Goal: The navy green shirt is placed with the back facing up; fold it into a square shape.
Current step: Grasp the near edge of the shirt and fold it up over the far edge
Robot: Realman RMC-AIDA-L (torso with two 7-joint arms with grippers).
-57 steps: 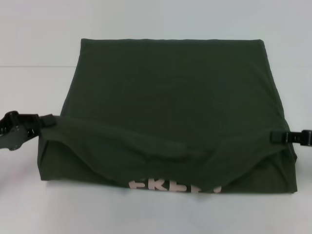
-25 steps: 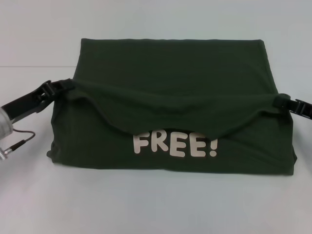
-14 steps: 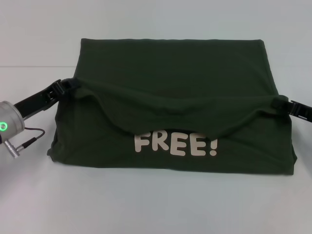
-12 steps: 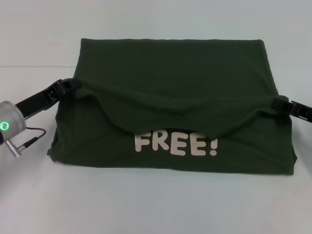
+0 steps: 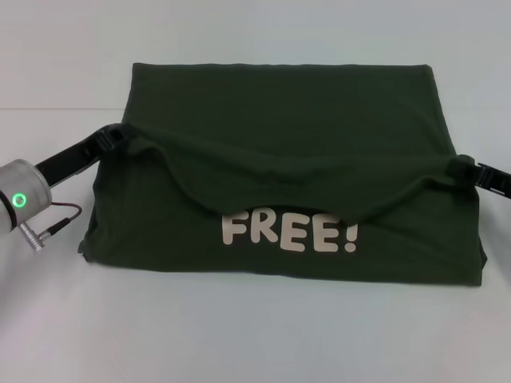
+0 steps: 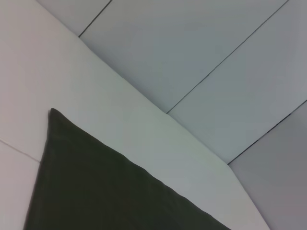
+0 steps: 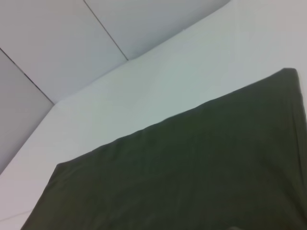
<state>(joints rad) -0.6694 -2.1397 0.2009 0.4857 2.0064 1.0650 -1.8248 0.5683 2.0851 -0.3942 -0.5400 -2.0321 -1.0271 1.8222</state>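
Note:
The navy green shirt (image 5: 279, 112) lies on the white table, folded into a broad rectangle. Its near edge is lifted and carried toward the far side, sagging in the middle, so the white "FREE!" print (image 5: 289, 233) shows below it. My left gripper (image 5: 118, 136) is shut on the lifted edge's left corner. My right gripper (image 5: 461, 167) is shut on its right corner. Each wrist view shows flat green cloth, the shirt (image 6: 96, 191) in the left one and the shirt (image 7: 192, 167) in the right one, with no fingers.
The white table (image 5: 239, 335) runs in front of the shirt and on both sides. A seam in the table surface (image 5: 48, 109) lies at the far left. Grey floor tiles (image 6: 201, 52) show past the table's edge.
Both grippers have carried the near edge up and toward the far side, uncovering the whole "FREE!" print. Over the last half second the left arm moved slightly farther in.

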